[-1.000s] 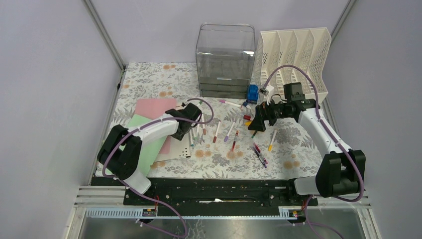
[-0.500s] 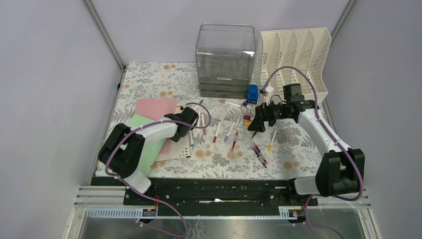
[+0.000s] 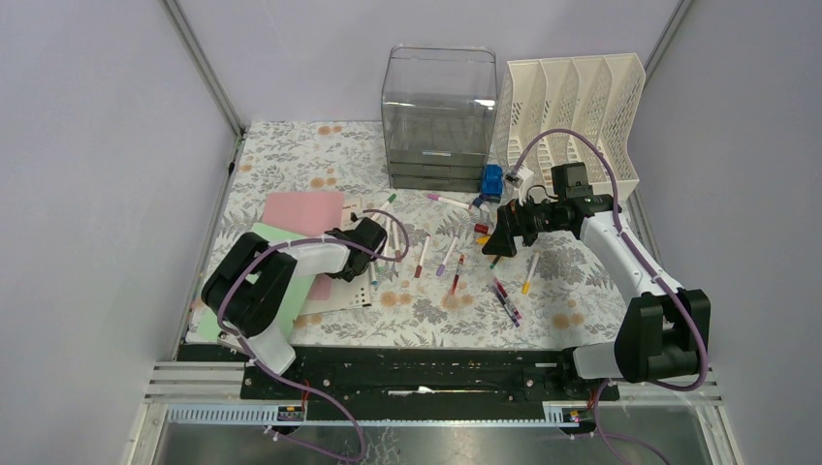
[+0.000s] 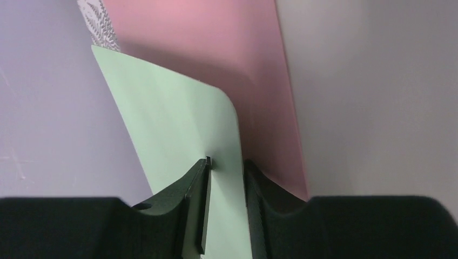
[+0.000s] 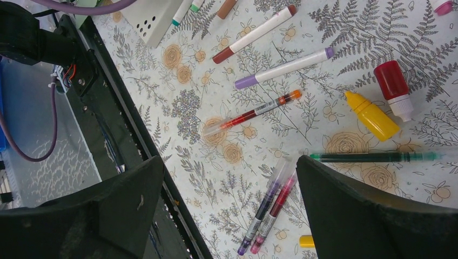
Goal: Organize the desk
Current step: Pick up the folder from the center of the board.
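Left wrist view: the left gripper (image 4: 227, 164) has narrowed around the lifted edge of the green sheet (image 4: 178, 124) on the desk (image 3: 291, 145). Whether it pinches yet, I cannot tell. Paper tidying looks begun; the right gripper (image 5: 229, 178) hangs wide apart

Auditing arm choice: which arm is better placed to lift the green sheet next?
Left: the left hand straddles an edge of the green sheet; the right hand hangs open over the markers, apart from it.
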Tool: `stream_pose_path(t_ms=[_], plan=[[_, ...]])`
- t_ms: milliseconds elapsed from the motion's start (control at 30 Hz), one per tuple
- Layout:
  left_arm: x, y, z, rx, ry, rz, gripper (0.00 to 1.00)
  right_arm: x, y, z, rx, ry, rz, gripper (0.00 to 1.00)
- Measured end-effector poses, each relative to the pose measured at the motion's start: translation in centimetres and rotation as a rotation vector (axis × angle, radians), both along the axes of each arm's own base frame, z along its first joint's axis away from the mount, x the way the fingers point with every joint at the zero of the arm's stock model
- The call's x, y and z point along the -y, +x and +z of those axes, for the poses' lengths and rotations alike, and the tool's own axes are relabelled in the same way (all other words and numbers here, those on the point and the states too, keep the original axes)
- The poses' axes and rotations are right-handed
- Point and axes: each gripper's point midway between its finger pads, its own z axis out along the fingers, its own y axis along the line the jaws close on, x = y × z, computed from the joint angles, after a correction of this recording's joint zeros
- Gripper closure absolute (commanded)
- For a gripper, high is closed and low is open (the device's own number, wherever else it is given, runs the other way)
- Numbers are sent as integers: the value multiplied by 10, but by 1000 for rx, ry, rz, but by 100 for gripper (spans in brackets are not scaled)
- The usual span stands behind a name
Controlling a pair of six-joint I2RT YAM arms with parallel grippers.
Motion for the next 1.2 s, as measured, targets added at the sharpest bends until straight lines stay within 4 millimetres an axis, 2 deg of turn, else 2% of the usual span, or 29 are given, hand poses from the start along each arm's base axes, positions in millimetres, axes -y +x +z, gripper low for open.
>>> stream_pose_path(t_ms=[67,167,333,433,500,667,833,1000,1200], plan=[[-3,0,-1,7,25,4,88,0,0,0,-1,0,0,0],[-8,1,0,17,58,5,99,0,0,-1,-2,0,0,0],[-13,5,12,57,102,10,100,0,-1,-1,-5,0,3,0],[-11,9,29,99,90,8,100,0,0,3,4,1,10,0],[-3,17,48,145,63,-1,100,-2,0,6,12,13,20,0],[30,47,118,329,-84,-18,100,-10,-4,19,28,72,67,0],[58,63,181,485,-281,11,100,-23,-9,37,53,134,132,0],[81,59,213,547,-487,34,100,-47,-14,62,99,182,223,0],[93,43,254,640,-759,109,100,-75,-11,84,91,251,232,0]])
